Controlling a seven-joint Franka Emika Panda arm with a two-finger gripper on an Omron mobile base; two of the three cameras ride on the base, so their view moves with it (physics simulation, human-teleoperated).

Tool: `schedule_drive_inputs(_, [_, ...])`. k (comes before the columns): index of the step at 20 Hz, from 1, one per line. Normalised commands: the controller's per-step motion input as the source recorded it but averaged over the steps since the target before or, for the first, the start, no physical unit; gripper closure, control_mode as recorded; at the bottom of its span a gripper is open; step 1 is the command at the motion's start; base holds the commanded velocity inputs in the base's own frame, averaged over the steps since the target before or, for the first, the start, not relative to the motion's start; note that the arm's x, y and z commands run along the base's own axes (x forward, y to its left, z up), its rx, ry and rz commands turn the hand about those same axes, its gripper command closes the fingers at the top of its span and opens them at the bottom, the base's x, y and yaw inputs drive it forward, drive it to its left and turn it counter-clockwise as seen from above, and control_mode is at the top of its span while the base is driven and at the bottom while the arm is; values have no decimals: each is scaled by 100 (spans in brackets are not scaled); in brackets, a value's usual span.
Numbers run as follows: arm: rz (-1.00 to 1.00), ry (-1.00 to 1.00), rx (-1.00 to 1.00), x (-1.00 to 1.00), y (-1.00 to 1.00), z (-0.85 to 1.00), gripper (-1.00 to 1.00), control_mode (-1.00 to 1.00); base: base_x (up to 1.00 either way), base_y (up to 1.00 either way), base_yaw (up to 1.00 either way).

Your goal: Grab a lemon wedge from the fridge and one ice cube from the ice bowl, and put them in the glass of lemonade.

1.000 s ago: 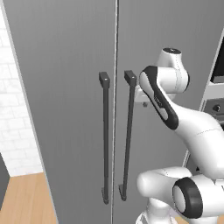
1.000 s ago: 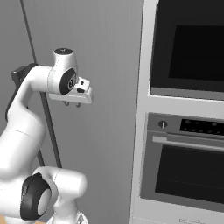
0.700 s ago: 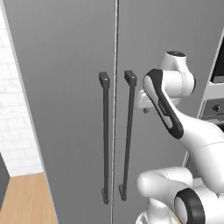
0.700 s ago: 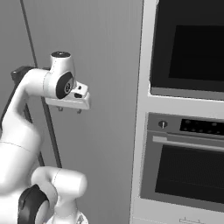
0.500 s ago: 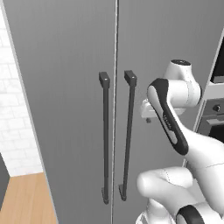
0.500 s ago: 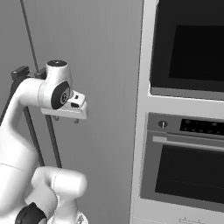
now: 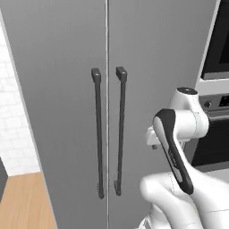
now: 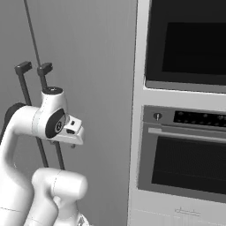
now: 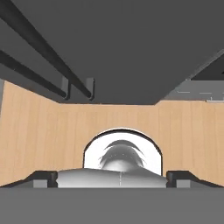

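Observation:
The fridge (image 7: 58, 89) stands in front of me with both grey doors shut. Two long dark bar handles (image 7: 98, 134) (image 7: 120, 134) run side by side down the middle seam. My gripper (image 7: 154, 144) hangs to the right of the right handle, apart from it and pointing down. In the right base view the gripper (image 8: 67, 142) is in front of the right door (image 8: 92, 66). The hand view looks down past the handle ends (image 9: 89, 89). There its gripper (image 9: 112, 178) is open, fingertips wide apart with nothing between them. The lemon wedge, ice bowl and glass of lemonade are out of view.
A wall oven stack (image 8: 185, 163) with dark glass doors stands right beside the fridge. A white tiled wall (image 7: 11, 112) lies to the left. Wooden floor (image 9: 39, 131) stretches below the fridge.
The hand has come away from the top of the right handle and dropped lower, still facing the floor. The jaws have opened wide. The doors stay shut.

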Motion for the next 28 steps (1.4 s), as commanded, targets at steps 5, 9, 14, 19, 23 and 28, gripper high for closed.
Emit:
schedule_drive_inputs(5, [0,0,0,0,0,0,-100,100,-52,-97,-2])
schedule_drive_inputs(9, [0,0,0,0,0,0,-100,100,-29,-100,-24])
schedule_drive_inputs(14, [0,0,0,0,0,0,-100,100,-9,-100,-34])
schedule_drive_inputs(19, [0,0,0,0,0,0,-100,100,11,-100,-24])
schedule_drive_inputs(23, [0,0,0,0,0,0,-100,100,47,-100,-12])
schedule_drive_inputs(28, [0,0,0,0,0,0,-100,100,51,-100,0])
